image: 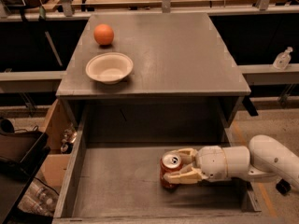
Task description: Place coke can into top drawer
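Note:
The red coke can (169, 170) stands upright on the flat bottom of the open top drawer (117, 183), right of the middle, silver top up. My gripper (181, 164) reaches in from the right on a white arm, its cream fingers (187, 175) closed around the can's sides. The can's base looks to rest on the drawer floor.
On the grey cabinet top (187, 55) stand a white bowl (109, 67) and an orange fruit (103, 34) at the back left. A clear bottle (282, 59) sits on a shelf at right. Boxes and clutter lie on the floor at left.

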### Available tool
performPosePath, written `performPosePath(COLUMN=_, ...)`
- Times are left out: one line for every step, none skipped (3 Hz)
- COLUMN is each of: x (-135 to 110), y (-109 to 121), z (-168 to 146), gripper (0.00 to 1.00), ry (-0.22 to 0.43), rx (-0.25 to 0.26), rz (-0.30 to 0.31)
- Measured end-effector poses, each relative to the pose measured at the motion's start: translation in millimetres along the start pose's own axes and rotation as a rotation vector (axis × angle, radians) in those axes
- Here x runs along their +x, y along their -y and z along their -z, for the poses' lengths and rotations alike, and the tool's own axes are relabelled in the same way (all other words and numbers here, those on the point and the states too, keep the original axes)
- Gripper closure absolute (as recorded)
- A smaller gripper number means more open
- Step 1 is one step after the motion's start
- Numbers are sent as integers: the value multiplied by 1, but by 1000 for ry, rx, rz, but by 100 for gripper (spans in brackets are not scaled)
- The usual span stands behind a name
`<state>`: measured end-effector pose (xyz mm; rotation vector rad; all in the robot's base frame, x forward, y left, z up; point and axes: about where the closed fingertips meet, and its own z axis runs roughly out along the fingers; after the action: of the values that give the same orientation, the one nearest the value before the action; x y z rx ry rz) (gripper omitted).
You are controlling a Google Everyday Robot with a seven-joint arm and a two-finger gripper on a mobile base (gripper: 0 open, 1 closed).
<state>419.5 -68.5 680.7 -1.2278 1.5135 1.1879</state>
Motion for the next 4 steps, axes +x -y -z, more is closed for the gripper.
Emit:
performPosePath(x=0, y=-1, z=-2, gripper=59, ry=0, rx=-4, rz=0)
performPosePath(x=-1, y=-1, z=-3, gripper=36, ry=0, rx=-8, rz=1)
performPosePath(x=-1, y=-2, z=-5, gripper=13, ry=0, rx=-12, rz=1)
performPosePath(x=-1, y=-2, z=-6, gripper=0, ry=0, rx=-15, rz=2)
